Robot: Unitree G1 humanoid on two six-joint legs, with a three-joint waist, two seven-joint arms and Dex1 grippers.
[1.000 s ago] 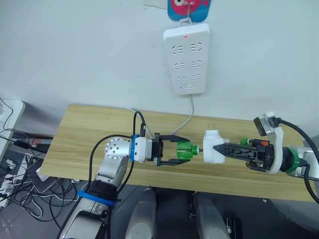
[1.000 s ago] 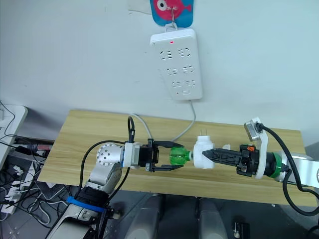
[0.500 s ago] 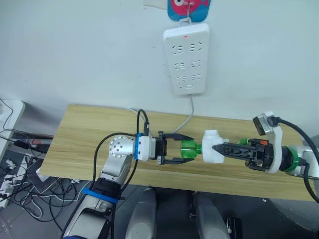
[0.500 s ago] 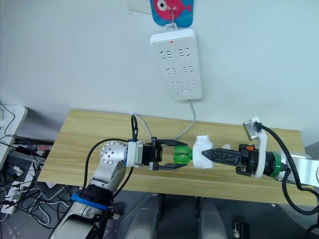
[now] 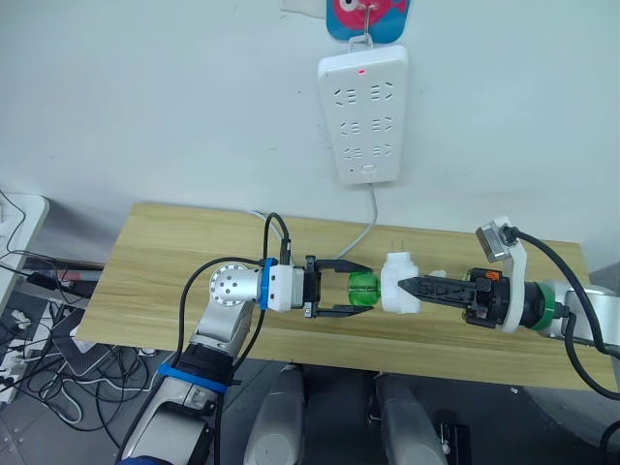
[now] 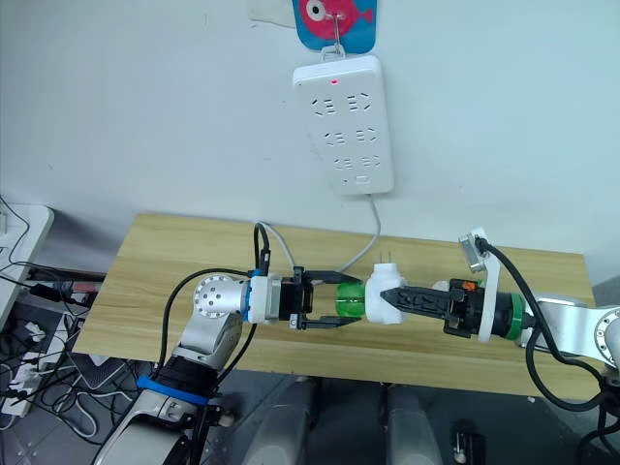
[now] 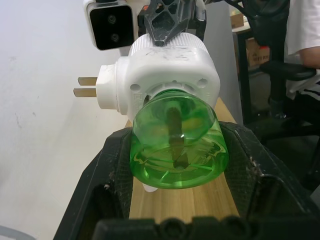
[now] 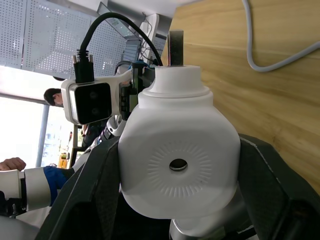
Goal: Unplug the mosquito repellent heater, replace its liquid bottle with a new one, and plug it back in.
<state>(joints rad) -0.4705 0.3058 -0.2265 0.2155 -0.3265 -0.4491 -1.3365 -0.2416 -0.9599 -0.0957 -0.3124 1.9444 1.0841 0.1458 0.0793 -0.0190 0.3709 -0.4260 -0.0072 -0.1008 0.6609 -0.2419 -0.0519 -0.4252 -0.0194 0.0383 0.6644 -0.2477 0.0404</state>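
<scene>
Left end effector (image 5: pixel 341 292): sitting over the counter's front-middle, its two black fingers clamping around the green translucent plastic liquid bottle (image 5: pixel 363 291).
Green bottle: lying sideways in the air, its neck going into the small white rounded plastic mosquito repellent heater (image 5: pixel 398 285).
Heater: hanging well above the light wooden counter (image 5: pixel 155 252), metal prongs pointing toward the wall.
Right end effector (image 5: pixel 415 286): gripping the heater from the right, fingers pressing on its sides.
White power strip (image 5: pixel 361 116): hanging on the wall above the counter's back edge, red light glowing.
</scene>
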